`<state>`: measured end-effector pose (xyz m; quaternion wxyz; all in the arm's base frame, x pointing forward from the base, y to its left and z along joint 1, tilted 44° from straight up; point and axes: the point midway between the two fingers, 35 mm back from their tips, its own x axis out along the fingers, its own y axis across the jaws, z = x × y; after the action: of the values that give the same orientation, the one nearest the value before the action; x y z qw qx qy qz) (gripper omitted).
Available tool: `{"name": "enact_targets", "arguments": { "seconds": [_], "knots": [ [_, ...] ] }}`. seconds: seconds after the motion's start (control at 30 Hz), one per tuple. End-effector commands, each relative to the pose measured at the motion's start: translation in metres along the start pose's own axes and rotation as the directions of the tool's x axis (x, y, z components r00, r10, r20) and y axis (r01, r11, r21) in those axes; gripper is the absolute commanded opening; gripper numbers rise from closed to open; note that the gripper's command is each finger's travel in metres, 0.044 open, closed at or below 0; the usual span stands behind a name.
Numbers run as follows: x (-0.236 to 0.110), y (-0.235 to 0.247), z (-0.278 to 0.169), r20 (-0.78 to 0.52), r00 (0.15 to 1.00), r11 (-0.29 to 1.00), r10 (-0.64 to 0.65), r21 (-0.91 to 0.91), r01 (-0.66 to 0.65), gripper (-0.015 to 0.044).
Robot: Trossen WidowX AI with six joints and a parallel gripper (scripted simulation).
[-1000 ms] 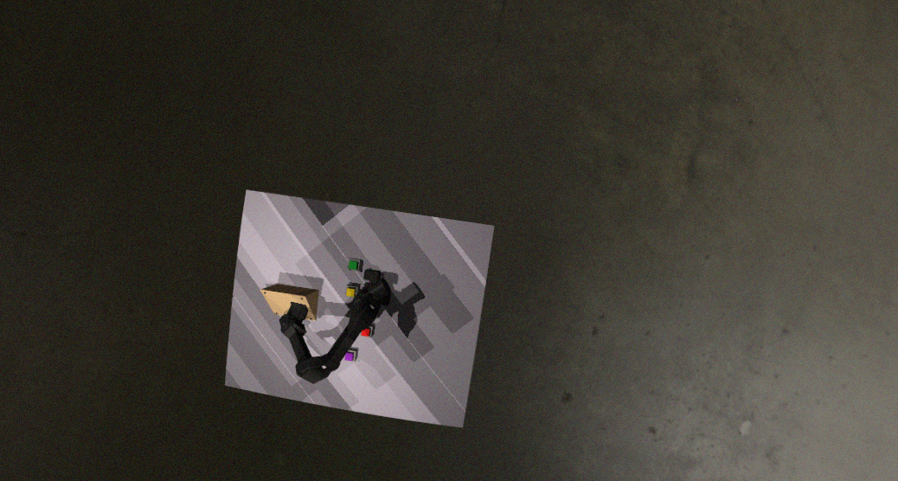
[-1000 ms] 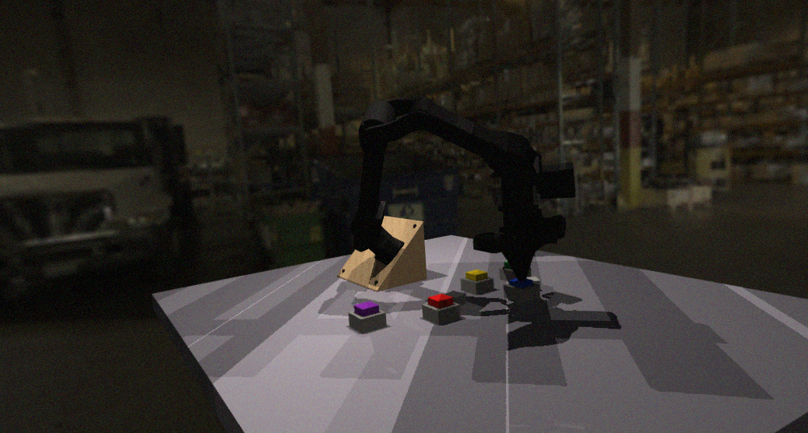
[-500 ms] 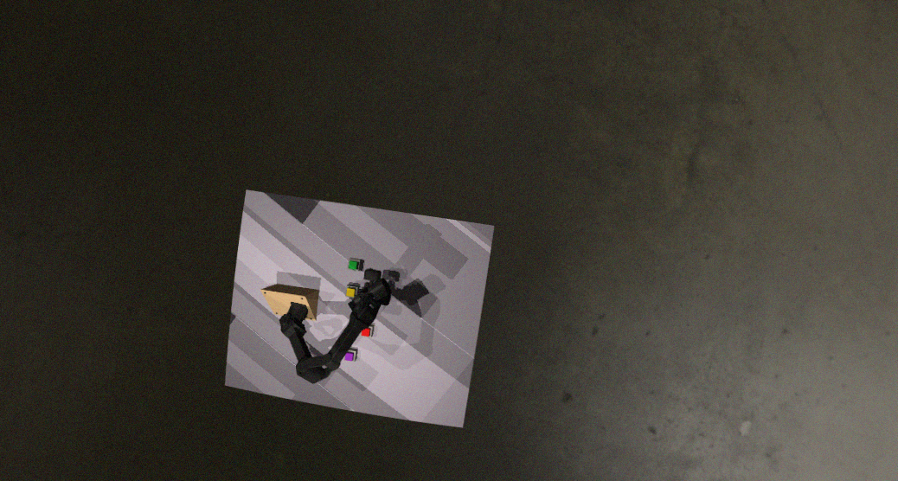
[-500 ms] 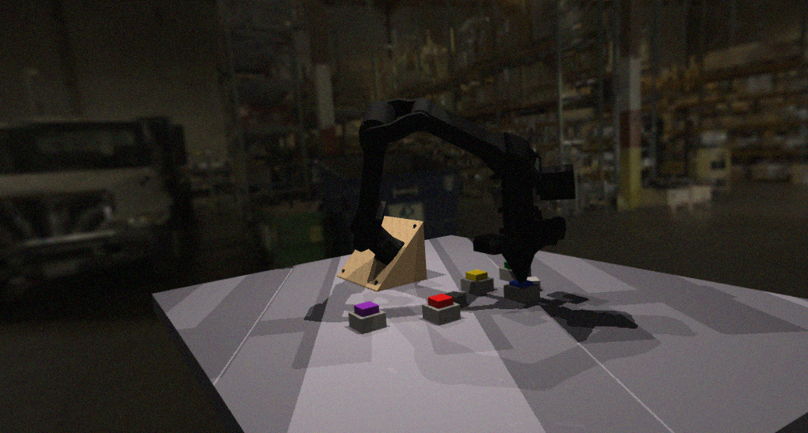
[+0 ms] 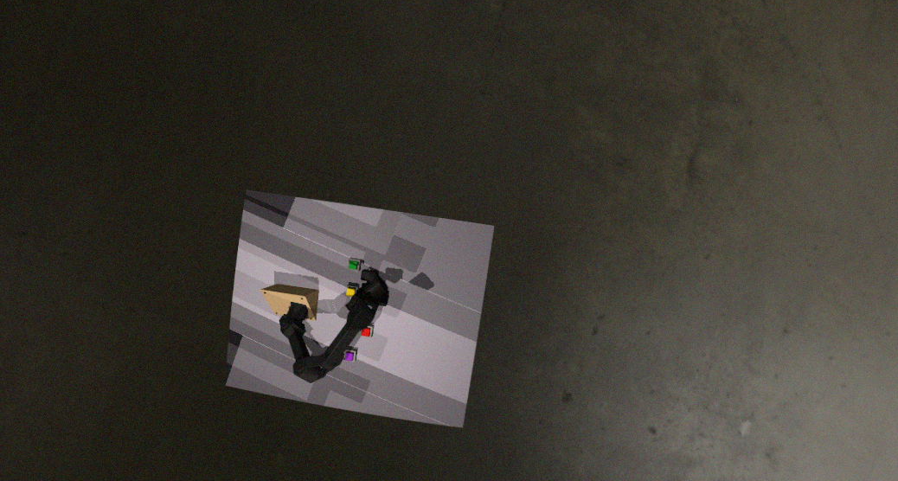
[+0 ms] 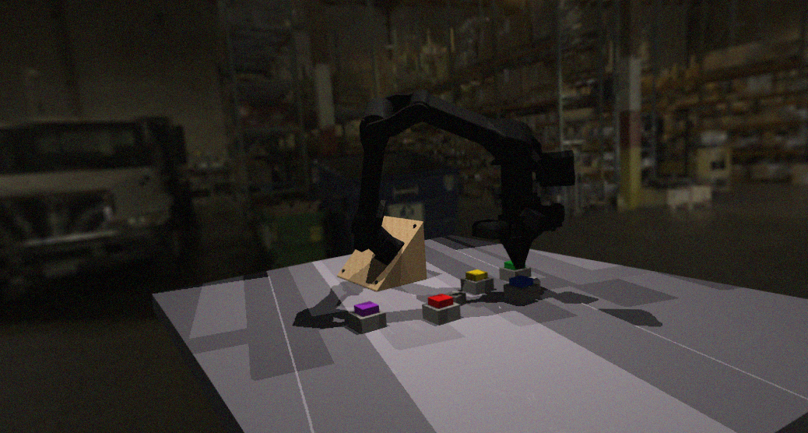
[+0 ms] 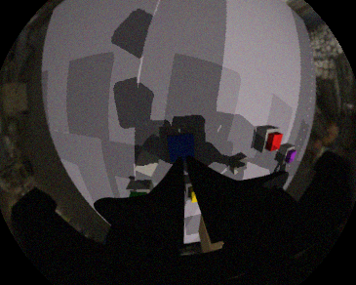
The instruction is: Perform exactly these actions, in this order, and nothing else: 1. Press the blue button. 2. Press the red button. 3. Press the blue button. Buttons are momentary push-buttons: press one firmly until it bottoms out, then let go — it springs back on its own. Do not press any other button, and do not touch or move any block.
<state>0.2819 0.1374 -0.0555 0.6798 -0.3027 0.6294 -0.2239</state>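
The blue button (image 6: 521, 282) (image 7: 180, 145) sits on a grey base at the right end of the button group. In the top view my arm hides it. My gripper (image 6: 518, 264) (image 5: 370, 276) (image 7: 184, 159) is shut and empty. It points straight down, with its tips just above the blue button's cap. The red button (image 6: 440, 300) (image 5: 366, 331) (image 7: 275, 142) stands to the left of the blue one in the exterior view, clear of the arm.
A yellow button (image 6: 476, 274) (image 5: 350, 291), a green button (image 6: 509, 265) (image 5: 355, 265) and a purple button (image 6: 366, 308) (image 5: 348, 355) (image 7: 291, 155) stand nearby. The green one is close behind the gripper. A wooden wedge (image 6: 395, 261) (image 5: 290, 299) holds the arm's base on the grey table (image 6: 564, 374).
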Motion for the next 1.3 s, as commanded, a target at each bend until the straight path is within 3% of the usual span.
{"name": "enact_targets", "arguments": {
  "seconds": [0.0,0.13,0.4,0.57,0.83,1.13,1.27],
  "knots": [
    [-0.017,0.0,0.003,0.006,1.0,1.0,0.014,0.013,-0.014,0.002],
    [-0.066,0.0,0.002,0.005,1.0,1.0,0.015,0.012,-0.015,0.002],
    [-0.069,-0.003,0.002,0.005,1.0,1.0,0.016,0.012,-0.016,0.002],
    [-0.072,-0.072,0.009,0.005,1.0,1.0,0.021,0.008,-0.021,0.002],
    [-0.066,-0.183,-0.012,0.003,1.0,1.0,0.005,0.009,-0.005,0.002],
    [-0.063,-0.185,-0.012,0.002,1.0,1.0,0.005,0.009,-0.005,0.002],
    [-0.014,-0.185,-0.011,0.003,1.0,1.0,0.004,0.01,-0.004,0.002]
  ]
}}
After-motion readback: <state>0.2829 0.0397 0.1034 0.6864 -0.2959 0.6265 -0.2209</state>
